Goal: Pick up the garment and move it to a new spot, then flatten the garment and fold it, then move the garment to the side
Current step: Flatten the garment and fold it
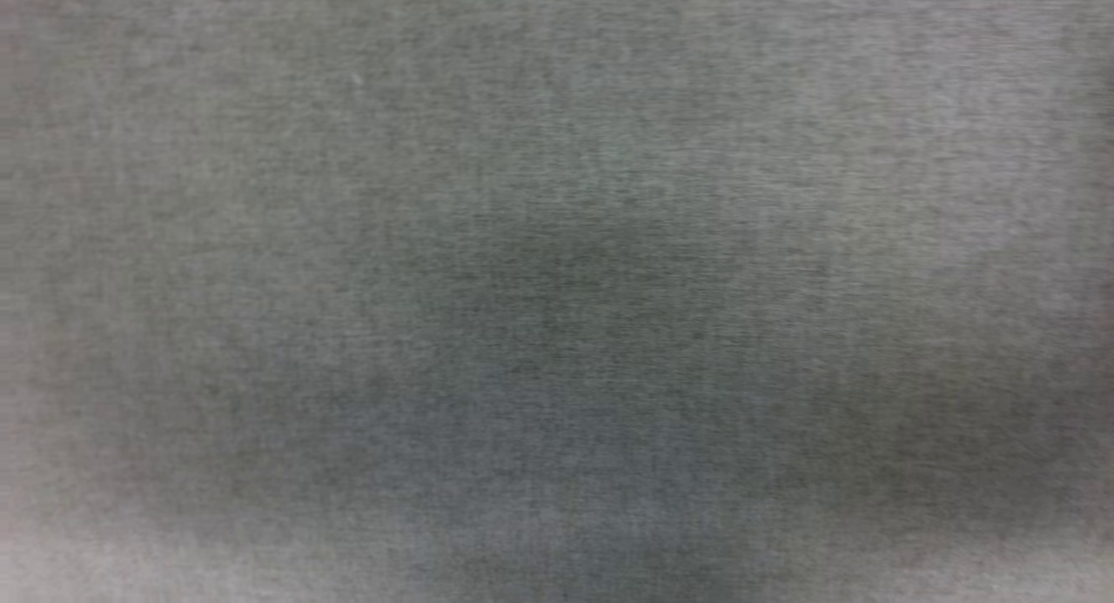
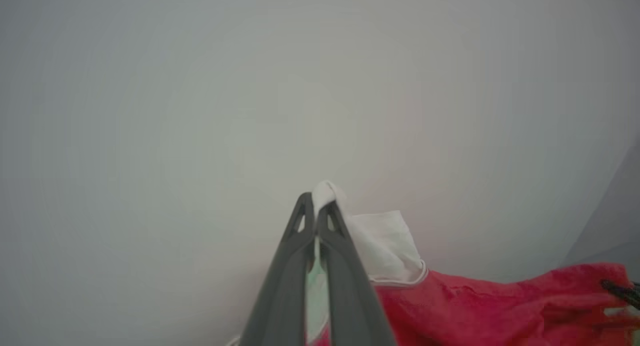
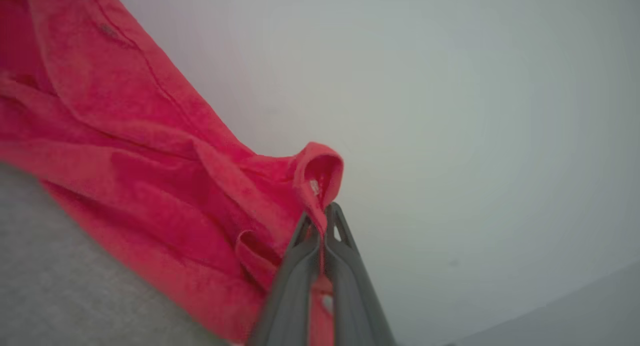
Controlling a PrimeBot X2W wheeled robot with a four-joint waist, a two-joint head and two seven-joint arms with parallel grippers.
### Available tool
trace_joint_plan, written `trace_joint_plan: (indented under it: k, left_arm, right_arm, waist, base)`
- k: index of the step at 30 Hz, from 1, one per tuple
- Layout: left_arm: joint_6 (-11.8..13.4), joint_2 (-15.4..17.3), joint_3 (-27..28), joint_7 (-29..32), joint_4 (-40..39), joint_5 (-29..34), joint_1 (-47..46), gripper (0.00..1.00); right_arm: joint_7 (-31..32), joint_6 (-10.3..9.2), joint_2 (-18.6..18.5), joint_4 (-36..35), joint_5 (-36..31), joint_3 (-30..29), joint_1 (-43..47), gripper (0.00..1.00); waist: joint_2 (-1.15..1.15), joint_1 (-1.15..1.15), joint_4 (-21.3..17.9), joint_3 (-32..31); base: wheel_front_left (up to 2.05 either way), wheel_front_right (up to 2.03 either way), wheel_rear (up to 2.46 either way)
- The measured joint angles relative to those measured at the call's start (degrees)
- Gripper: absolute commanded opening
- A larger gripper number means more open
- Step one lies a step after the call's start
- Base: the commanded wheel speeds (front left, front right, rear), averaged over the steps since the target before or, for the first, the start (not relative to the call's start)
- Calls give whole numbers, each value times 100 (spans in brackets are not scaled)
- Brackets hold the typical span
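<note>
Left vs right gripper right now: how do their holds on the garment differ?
The left gripper pinches the white sleeve; the right gripper pinches a red edge fold. In each wrist view, cloth spreads right of the left gripper, left of the right gripper. Both are shut on the garment.

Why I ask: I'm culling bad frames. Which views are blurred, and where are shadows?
Head view: blurred throughout, a grey surface with soft dark shadows at centre and lower right. Left wrist view: sharp on the left end effector pinching the garment by its white sleeve; flat, even light. Right wrist view: the right end effector and red cloth fairly sharp.
</note>
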Motion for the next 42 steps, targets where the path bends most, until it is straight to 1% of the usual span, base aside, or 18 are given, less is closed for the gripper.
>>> trace_joint_plan:
  k: [6, 10, 12, 16, 18, 22, 24, 27, 31, 36, 39, 42]
  left_arm:
    - [0, -134, -16, 0, 146, 54, 398, 0]
    - [0, -257, -76, 1, 177, -104, 608, 0]
    - [0, -259, -102, 0, 132, -166, 617, 0]
    - [0, -244, -399, 3, -107, -377, 868, 0]
    - [0, -187, -601, 54, -276, -520, 1047, 0]
    - [0, 89, -1036, 145, -565, -683, 1572, 0]
    - [0, 197, -1272, 178, -733, -802, 1942, 0]
    - [0, 361, -1541, 171, -1036, -973, 2468, 0]
    - [0, 677, -1814, 138, -1419, -1180, 3301, 0]
    - [18, 1065, -1906, 52, -1946, -1325, 4386, 0]
    - [229, 1293, -1840, 34, -2437, -1401, 5072, 0]
    - [572, 1616, -1760, 19, -3047, -1443, 5764, 0]
  right_arm:
    - [-14, -1, 75, 201, -129, -38, -8, 0]
    - [-15, 0, 56, 332, -132, -65, -7, 0]
    - [-14, 0, 64, 355, -94, -57, 4, 0]
    - [-14, 0, 43, 312, 79, 84, 82, 0]
    - [-14, 0, 34, 259, 252, 221, 265, 0]
    - [-14, 0, -7, 83, 688, 631, 795, 0]
    - [-14, 0, -65, -22, 1007, 827, 1114, 0]
    - [-13, 0, -268, -214, 1504, 1173, 1624, 0]
    - [130, 0, -577, -655, 2283, 1722, 2402, 0]
    - [401, 0, -1249, -1517, 3278, 2165, 3438, 0]
    - [575, 0, -1686, -2091, 3769, 2281, 4119, 0]
    - [775, 0, -2064, -2614, 4132, 2303, 4761, 0]
  waist:
    - [0, 0, 236, 36]
    - [0, 0, 294, -54]
    - [0, 0, 319, -115]
    - [0, 0, 372, -261]
    - [0, 0, 399, -356]
    - [0, 0, 436, -609]
    - [0, 0, 447, -775]
    - [0, 0, 469, -1054]
    - [0, 0, 493, -1475]
    - [0, 0, 506, -2039]
    - [0, 0, 516, -2378]
    - [0, 0, 525, -2696]
  base:
    - [0, 0, 0]
    - [0, 0, 0]
    - [0, 0, 0]
    - [0, 0, 0]
    - [0, 0, 0]
    - [0, 0, 0]
    - [0, 0, 0]
    - [0, 0, 0]
    - [0, 0, 0]
    - [0, 0, 0]
    - [0, 0, 0]
    - [0, 0, 0]
